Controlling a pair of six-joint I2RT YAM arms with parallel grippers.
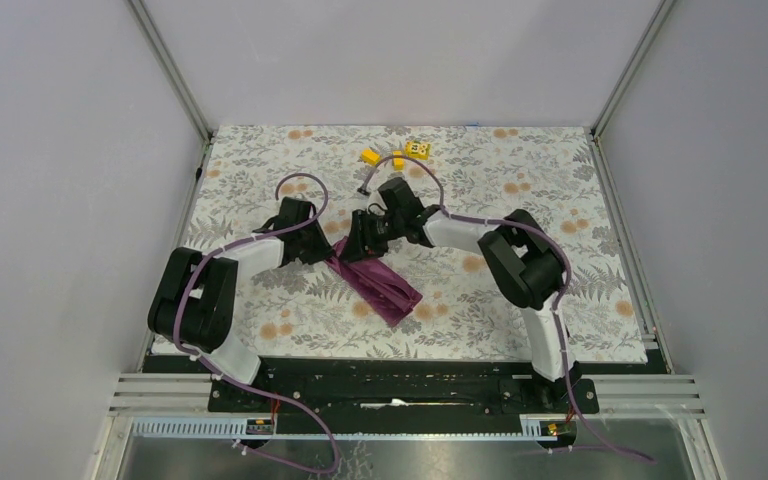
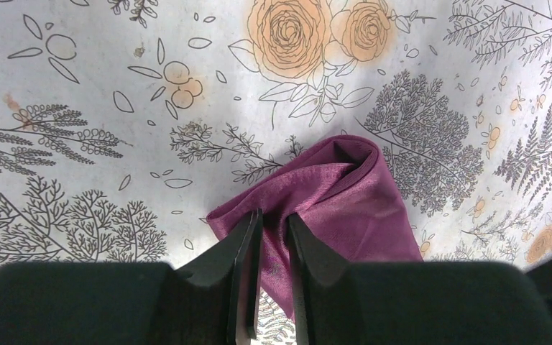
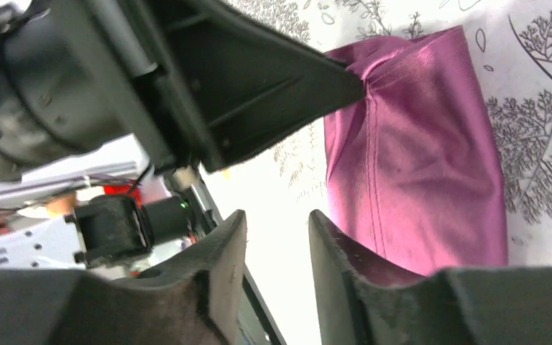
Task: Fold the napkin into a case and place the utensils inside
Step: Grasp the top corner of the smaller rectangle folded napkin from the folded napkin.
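The plum-purple napkin (image 1: 385, 287) lies folded into a narrow case on the floral tablecloth, running from the table's centre toward the near right. My left gripper (image 1: 333, 250) is at its far-left end, shut on a fold of the cloth (image 2: 330, 194); the cloth sits between its fingertips (image 2: 273, 215). My right gripper (image 1: 363, 240) hovers just beside that same end, open and empty (image 3: 277, 215). The napkin (image 3: 417, 165) lies right of the right gripper's fingers, and the left gripper's finger (image 3: 273, 79) touches its corner. No spoon or fork is in view.
Small yellow blocks (image 1: 370, 157) (image 1: 418, 150) lie at the far middle of the tablecloth (image 1: 560, 200). Both arms crowd the table's centre. The enclosure walls and frame posts (image 1: 175, 75) surround the table.
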